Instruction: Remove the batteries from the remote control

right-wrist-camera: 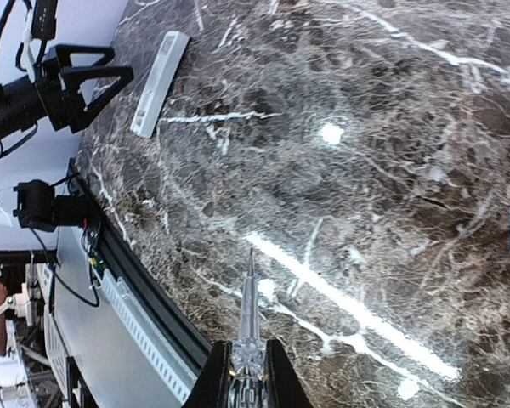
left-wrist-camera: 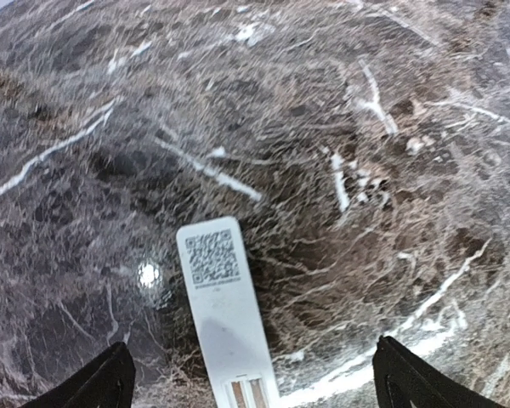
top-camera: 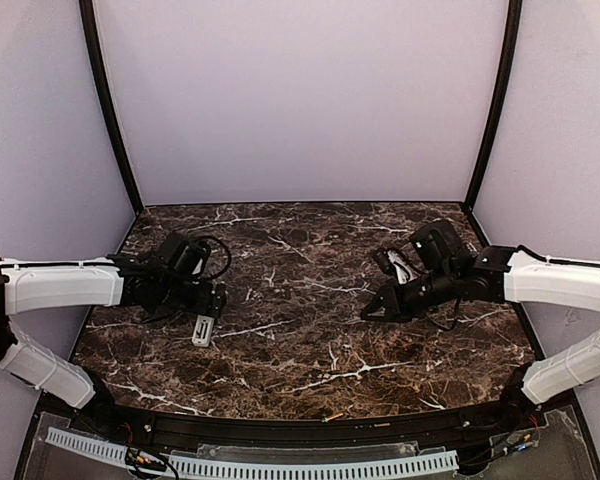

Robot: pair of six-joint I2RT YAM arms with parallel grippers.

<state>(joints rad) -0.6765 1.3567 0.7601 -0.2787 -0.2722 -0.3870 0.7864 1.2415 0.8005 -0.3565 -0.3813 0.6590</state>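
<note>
- Left hand (left-wrist-camera: 251, 357) stands wide and holds nothing, its dark fingers (left-wrist-camera: 102, 382) either side of the near end of the remote control (left-wrist-camera: 223, 306).
- That remote control lies back-up on the counter (left-wrist-camera: 365, 127): slim, smooth white plastic with a square code sticker at its far end.
- Both batteries (left-wrist-camera: 246, 393) show as copper strips in the open recess, not yet out.
- Across the counter, the right hand (right-wrist-camera: 248, 365) pinches a thin grey stick (right-wrist-camera: 249, 297). The best course looks to be steadying the body and levering each cell's end gently, since smooth cylinders would roll on polished marble.
</note>
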